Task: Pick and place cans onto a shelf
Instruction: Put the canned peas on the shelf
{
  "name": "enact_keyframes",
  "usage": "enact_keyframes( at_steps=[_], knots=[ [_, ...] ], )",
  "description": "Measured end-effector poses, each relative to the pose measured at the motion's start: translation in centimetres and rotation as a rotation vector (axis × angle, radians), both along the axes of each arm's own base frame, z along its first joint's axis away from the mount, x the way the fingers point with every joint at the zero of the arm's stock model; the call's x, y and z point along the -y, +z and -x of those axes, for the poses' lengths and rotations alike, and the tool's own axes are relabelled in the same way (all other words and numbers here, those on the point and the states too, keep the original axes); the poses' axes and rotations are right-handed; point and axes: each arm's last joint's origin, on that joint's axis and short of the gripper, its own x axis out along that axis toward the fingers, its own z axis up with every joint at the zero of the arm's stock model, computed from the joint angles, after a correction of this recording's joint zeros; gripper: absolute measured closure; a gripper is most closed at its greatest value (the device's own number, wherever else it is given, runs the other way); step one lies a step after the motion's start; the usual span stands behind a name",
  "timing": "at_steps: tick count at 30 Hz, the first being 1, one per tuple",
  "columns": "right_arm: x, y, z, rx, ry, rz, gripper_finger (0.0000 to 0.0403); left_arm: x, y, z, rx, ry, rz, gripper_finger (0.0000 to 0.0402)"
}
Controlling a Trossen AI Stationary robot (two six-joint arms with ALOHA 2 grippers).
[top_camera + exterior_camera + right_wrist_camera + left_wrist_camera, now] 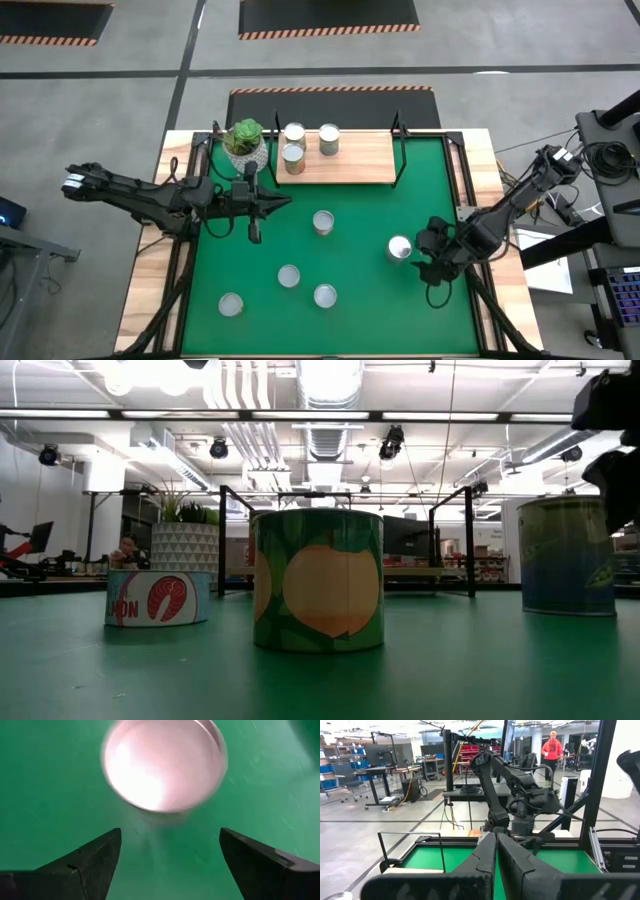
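Hovering with fingers spread just beside a can (399, 248), the right gripper (432, 252) lines up to grasp it — the left gripper (268, 204), fingers pressed together, waits near the shelf (345, 160).

Looking like a robotics lab or workshop: concrete floor with hazard-striped mats (327, 17), exposed ceiling ducts (320, 430), wheeled workbenches (390, 775), parts bins (330, 770), a person (553, 750) standing beyond.
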Motion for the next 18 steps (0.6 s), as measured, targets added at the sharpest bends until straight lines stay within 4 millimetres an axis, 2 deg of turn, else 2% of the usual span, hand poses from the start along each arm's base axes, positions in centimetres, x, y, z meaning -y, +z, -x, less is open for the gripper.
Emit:
enact_keyframes(
  at_steps=[10, 18],
  knots=[
    [-1.2, -1.6, -2.1, 0.103, 0.047, 0.185, 0.0078, 0.0, 0.0, -0.4, 0.021, 0.009, 0.002, 0.0402],
    [-2.1, -2.6, -3.9, 0.221, 0.077, 0.182, 0.0078, 0.0, 0.0, -0.4, 0.020, 0.009, 0.002, 0.0402]
  ],
)
